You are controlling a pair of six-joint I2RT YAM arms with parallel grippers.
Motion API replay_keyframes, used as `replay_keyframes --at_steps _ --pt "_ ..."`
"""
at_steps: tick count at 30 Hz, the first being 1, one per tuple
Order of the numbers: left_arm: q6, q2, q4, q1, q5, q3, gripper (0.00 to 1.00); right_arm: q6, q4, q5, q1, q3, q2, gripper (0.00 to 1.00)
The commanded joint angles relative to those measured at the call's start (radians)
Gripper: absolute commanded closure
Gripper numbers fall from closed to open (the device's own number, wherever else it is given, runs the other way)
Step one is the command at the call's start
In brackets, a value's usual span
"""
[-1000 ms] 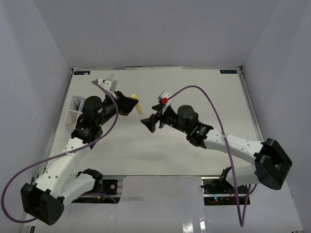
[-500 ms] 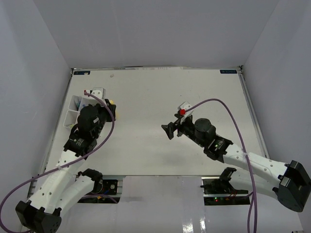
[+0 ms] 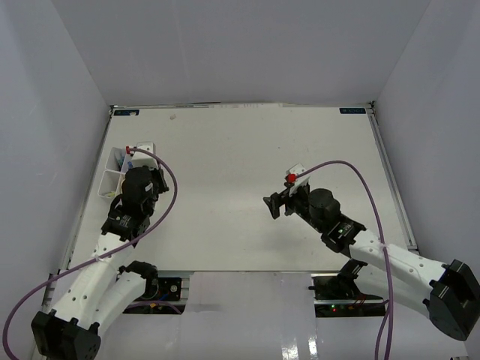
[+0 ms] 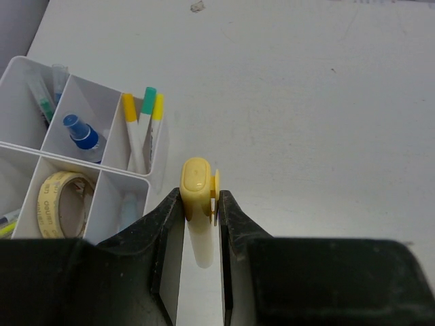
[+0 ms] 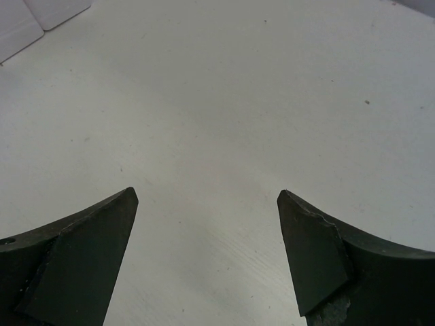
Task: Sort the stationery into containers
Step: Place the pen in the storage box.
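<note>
My left gripper [image 4: 200, 204] is pinched narrow on a yellow-capped pen, poised just beside the tray [image 4: 162, 159] at nine o'clock. In the tray sit capped pens [image 4: 145, 121], a small bottle [image 4: 80, 130] and the tape ring [image 4: 45, 198]. I judge this the carrying step; next I must shift over a cell and let go. My right gripper [image 5: 207, 204] hangs wide over bare table [image 5: 224, 102]. No writing is legible.

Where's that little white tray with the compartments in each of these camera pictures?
Top external: the white tray sits at the left edge of the table, partly under the left arm.
Left wrist: lower left, beside the left gripper pinching a yellow-capped pen.
Right wrist: white shapes in the top-left corner may be it; cannot tell.
Shared landmark: the white table.
</note>
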Motion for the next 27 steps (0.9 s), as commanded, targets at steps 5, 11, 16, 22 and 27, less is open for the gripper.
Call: replay_keyframes --at_steps 5,11,16,22,27 --pt "0.059 -0.015 0.11 0.116 -0.052 -0.075 0.97 -0.012 0.061 -0.042 -0.05 -0.055 -0.037 0.1" --pt "0.084 -0.005 0.205 0.227 -0.006 -0.114 0.97 -0.006 0.089 -0.083 -0.085 -0.089 -0.052 0.1" --pt "0.092 0.038 0.324 0.271 0.029 -0.129 0.96 0.0 0.099 -0.111 -0.097 -0.098 -0.049 0.1" --pt "0.081 0.092 0.401 0.305 0.058 -0.178 0.86 0.0 0.102 -0.112 -0.106 -0.111 -0.063 0.1" --pt "0.08 0.117 0.446 0.328 0.053 -0.221 0.71 0.0 0.115 -0.128 -0.111 -0.123 -0.074 0.1"
